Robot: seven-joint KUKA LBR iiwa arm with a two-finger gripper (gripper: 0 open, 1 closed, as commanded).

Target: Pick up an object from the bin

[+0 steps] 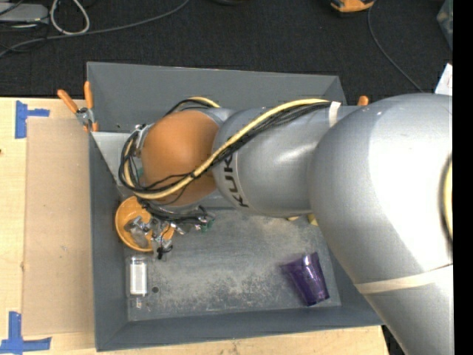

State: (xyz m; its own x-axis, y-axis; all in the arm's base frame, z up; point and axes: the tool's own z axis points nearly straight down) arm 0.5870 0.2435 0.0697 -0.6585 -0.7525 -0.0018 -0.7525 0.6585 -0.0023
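End effector (160, 234): low inside the grey bin (222, 313), at the end of the arm farthest from its base, pointing down at the floor.
End effector state: released or clenched, I cannot tell; the wrist and its cables hide it.
Nearest thing: a small orange bowl (123, 220), touching or partly under the end effector on the side away from the arm's base. It looks round, so no long axis matters. Whether it is grasped cannot be told.
Second thing: a small clear block (137, 275), near the end effector, toward the bin's front wall and apart from the bowl. Its long axis runs from front wall to back wall.
Third thing: a purple cup-like piece (306, 278), well apart, back toward the arm's base, lying tilted on its side.
Arm pose: the silver arm (295, 161) lies stretched across the bin, its orange wrist cover (177, 157) bent downward above the end effector.
Judgement: the bowl is the likely pick. A straight lift would test whether it is caught.
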